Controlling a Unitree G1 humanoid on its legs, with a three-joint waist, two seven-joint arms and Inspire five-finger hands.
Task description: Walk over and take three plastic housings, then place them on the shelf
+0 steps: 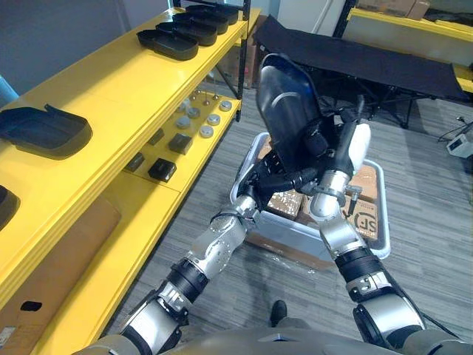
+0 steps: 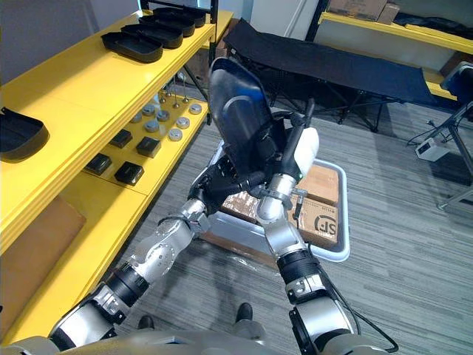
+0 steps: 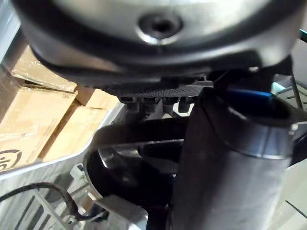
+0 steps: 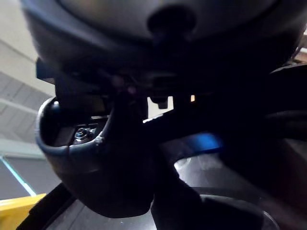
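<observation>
While I am watching through the head cameras, the long yellow shelf point(image 1: 111, 89) is running along the robot's left, and a black folding cot point(image 1: 355, 63) is standing well beyond it. On the floor ahead, a pale bin point(image 1: 383, 207) is holding brown cardboard boxes point(image 2: 321, 211), packed side by side. Above that bin, the right hand is carrying 1 black plastic housing point(image 1: 284, 103), which is standing upright with its hollow side facing the cameras. The left hand point(image 1: 284, 180) is open at the housing's lower end. The right hand point(image 1: 332, 159) is lying against the housing's right side; it is partly closed. A row of 4 housings point(image 1: 177, 41) is sitting at the top shelf's far end, with 2 nearer housings point(image 1: 44, 132) apart from them. Round metal discs point(image 1: 199, 118) and small black blocks point(image 1: 162, 170) are lying on the lower shelf level.
</observation>
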